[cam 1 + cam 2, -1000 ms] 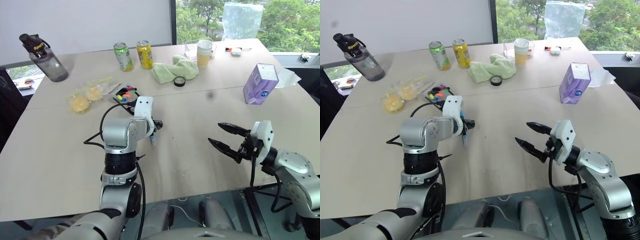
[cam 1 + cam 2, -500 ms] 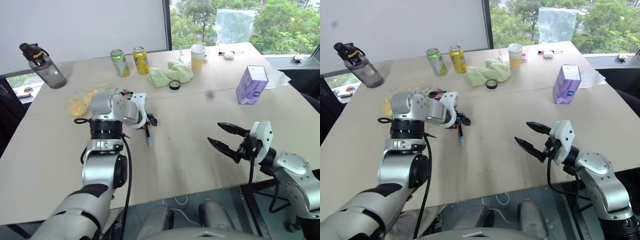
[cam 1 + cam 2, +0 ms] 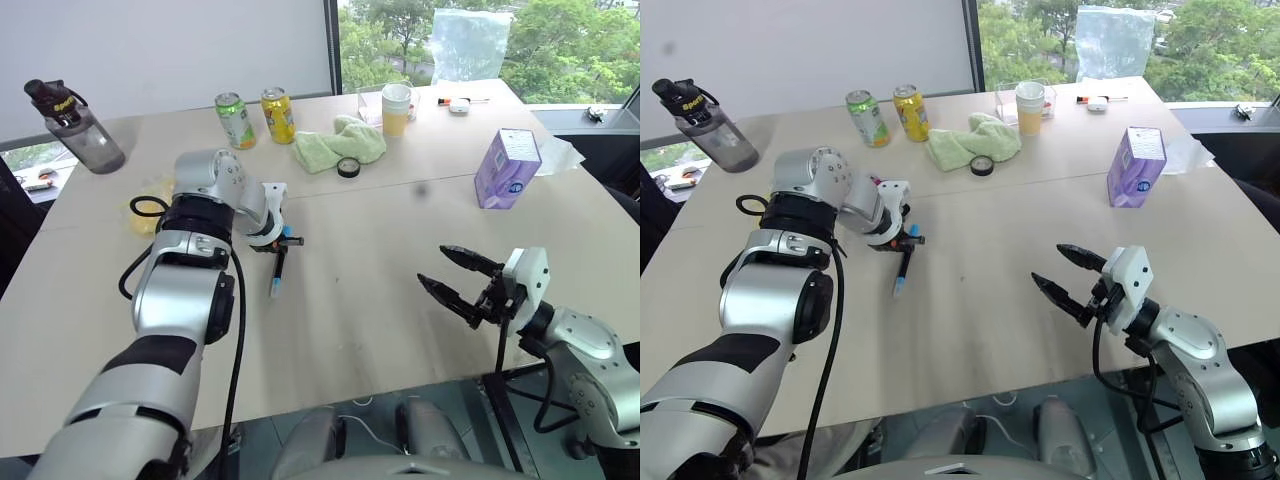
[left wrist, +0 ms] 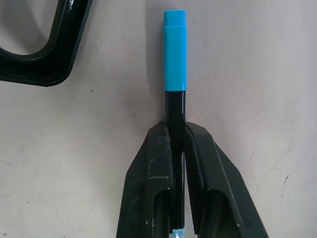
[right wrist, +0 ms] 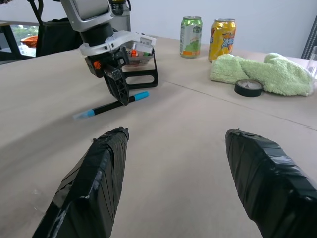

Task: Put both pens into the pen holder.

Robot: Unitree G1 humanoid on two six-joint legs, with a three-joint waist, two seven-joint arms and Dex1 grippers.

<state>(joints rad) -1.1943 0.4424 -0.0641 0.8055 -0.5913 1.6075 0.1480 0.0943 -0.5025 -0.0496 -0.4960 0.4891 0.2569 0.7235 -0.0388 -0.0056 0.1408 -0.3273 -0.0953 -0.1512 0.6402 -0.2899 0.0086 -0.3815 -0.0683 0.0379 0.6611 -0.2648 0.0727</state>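
table [image 3: 400, 300] — pale beige | wall [image 3: 150, 40] — white | window [image 3: 480, 30] — daylight, green trees

Head stereo pair: high, looking forward and down over the table [image 3: 380, 300], far edge to near edge, both arms in shot. Left wrist camera: close, straight down on the pen [image 4: 175, 79]. Right wrist camera: low, level, facing across the table, sharing that pen.

Pen [image 3: 902, 270] on table [image 3: 1020, 300], pen holder [image 5: 141, 67] just behind it

Bright, even daylight from the window [image 3: 440, 40] behind; soft faint shadows, sharp focus, no glare.
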